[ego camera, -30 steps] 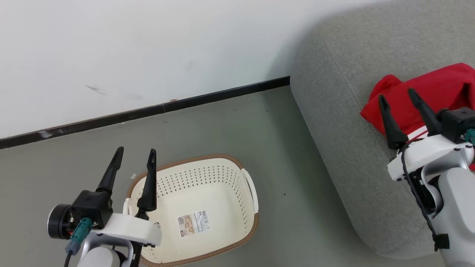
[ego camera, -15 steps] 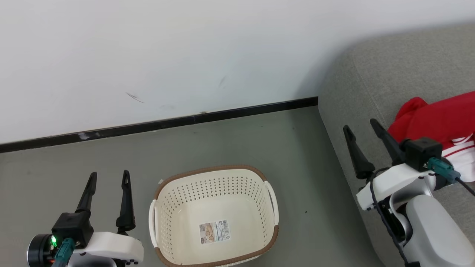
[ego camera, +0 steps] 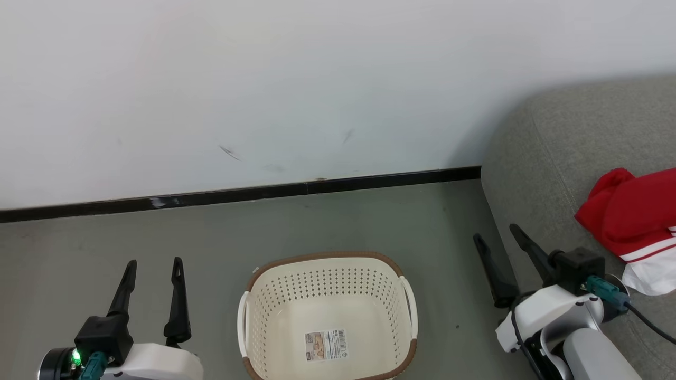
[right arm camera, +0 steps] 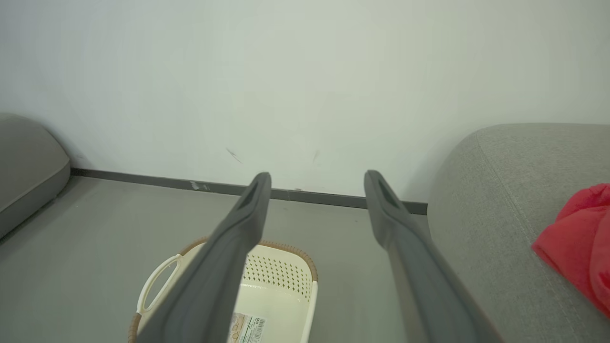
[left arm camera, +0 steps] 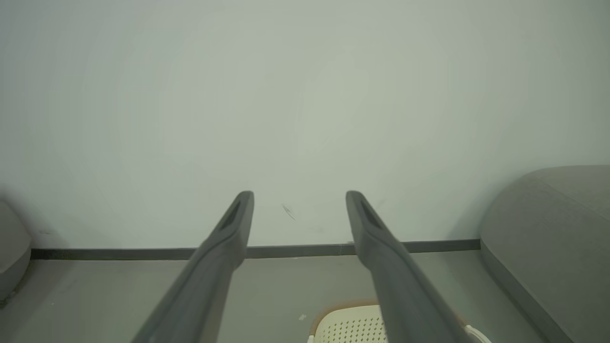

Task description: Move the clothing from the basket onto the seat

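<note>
The red clothing (ego camera: 631, 216) with white bands lies on the grey seat (ego camera: 560, 153) at the right edge of the head view; its red edge (right arm camera: 579, 243) also shows on the seat (right arm camera: 505, 190) in the right wrist view. The cream basket (ego camera: 327, 316) stands on the floor at bottom centre, with only a barcode label inside, and appears again as the basket (right arm camera: 281, 286) and the basket rim (left arm camera: 352, 324). My left gripper (ego camera: 153, 264) is open over the floor left of the basket. My right gripper (ego camera: 496, 232) is open beside the seat's front edge, apart from the clothing.
A white wall with a black skirting board (ego camera: 237, 192) runs behind the basket. Grey floor (ego camera: 158, 232) spreads around it. Another grey cushion (right arm camera: 26, 166) sits at the far left in the right wrist view.
The head camera has shifted, moving the whole scene right and down. My right gripper has drawn back off the clothing toward the seat's front edge. Both grippers stay open.
</note>
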Available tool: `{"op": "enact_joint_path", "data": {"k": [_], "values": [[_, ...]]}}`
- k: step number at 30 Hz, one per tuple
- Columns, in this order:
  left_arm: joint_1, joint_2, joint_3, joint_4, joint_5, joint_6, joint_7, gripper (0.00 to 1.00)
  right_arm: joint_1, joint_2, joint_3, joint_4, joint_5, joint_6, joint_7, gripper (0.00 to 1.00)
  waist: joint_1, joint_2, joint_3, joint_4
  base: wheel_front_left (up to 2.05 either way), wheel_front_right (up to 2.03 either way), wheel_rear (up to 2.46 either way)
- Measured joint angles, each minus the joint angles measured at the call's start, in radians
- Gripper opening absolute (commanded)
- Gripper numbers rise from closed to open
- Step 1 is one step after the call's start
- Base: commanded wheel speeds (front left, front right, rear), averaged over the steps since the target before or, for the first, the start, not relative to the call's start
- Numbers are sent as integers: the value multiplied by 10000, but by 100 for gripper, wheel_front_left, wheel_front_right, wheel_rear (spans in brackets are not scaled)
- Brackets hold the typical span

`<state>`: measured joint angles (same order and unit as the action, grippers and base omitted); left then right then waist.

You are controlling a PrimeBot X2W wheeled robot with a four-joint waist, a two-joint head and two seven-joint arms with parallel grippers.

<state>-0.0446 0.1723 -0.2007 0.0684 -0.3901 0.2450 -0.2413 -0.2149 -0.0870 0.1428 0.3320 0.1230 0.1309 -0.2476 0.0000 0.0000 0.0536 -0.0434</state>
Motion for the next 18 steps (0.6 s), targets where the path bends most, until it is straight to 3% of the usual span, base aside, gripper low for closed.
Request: {"op": "enact_joint_path", "data": {"k": [18], "values": [[558, 35, -115, 604, 81, -10, -23, 100, 1421, 290, -270, -708, -453, 0, -2, 100, 0, 0, -757, 496, 0, 0, 0]]}}
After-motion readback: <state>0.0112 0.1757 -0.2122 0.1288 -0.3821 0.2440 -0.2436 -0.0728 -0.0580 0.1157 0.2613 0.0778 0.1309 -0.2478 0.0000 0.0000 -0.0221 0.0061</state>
